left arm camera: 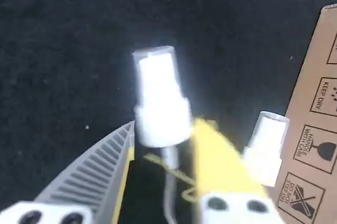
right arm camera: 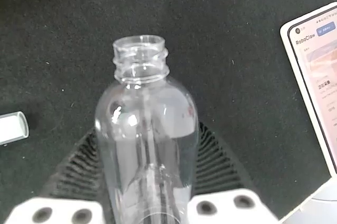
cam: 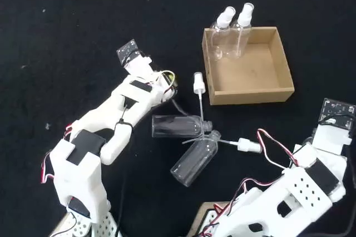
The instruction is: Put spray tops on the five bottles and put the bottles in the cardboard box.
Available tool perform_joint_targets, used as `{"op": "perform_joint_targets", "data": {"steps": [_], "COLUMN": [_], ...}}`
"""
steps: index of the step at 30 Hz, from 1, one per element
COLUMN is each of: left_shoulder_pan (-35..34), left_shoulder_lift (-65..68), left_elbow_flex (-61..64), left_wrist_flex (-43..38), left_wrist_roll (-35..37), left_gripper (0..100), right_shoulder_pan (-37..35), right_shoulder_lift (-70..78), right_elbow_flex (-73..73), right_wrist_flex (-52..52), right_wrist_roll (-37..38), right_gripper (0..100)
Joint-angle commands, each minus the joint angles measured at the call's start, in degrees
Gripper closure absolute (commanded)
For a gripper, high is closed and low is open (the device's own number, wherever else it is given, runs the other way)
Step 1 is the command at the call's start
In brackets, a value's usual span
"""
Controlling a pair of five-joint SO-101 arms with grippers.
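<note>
Two topped bottles [cam: 222,39] lean side by side against the far wall of the cardboard box [cam: 281,64], heads poking over the rim. Left pincer [left arm camera: 166,129] is closing on a spray top [left arm camera: 158,98], white head sticking out past the fingers, tube running back between them; it sits over the black desk [cam: 67,53], near the box's front corner. A second spray top [cam: 198,84] lies loose just beside that box wall, with its tube toward the lying bottles. Right pincer [right arm camera: 146,155] grips an open bottle [right arm camera: 145,119] around the body, with the bare threaded neck pointing away from the wrist. Two more bare bottles lie on the desk between the arms, one flat bottle [cam: 173,126] and one angled bottle [cam: 194,160], necks almost meeting. A third spray top [cam: 248,146] lies near those necks, tube aimed at them. A phone [right arm camera: 316,77] lies on the desk beside the right pincer.
</note>
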Motion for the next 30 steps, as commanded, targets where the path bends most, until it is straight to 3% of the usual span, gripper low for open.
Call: {"op": "perform_joint_targets", "data": {"steps": [1, 10, 20, 30], "left_shoulder_pan": [-0.22, -0.22, -1.45, -7.6], "left_shoulder_lift": [-0.35, -1.23, -14.77, -25.23], "left_elbow_flex": [-2.33, -2.24, -1.89, -1.89], "left_wrist_flex": [0.35, 0.53, 11.6, 12.75], "left_wrist_roll": [0.26, 0.26, -0.09, -14.95], "left_gripper": [96, 97, 97, 97], "right_shoulder_pan": [0.88, 0.88, 0.79, 0.09], "right_shoulder_lift": [-1.19, -1.19, -1.19, -1.19], "right_elbow_flex": [-0.4, -0.4, -0.4, -0.48], "right_wrist_flex": [-1.41, -1.05, -1.05, -1.23], "right_wrist_roll": [0.35, 0.35, 0.26, 0.26], "right_gripper": [98.7, 98.7, 98.7, 98.7]}}
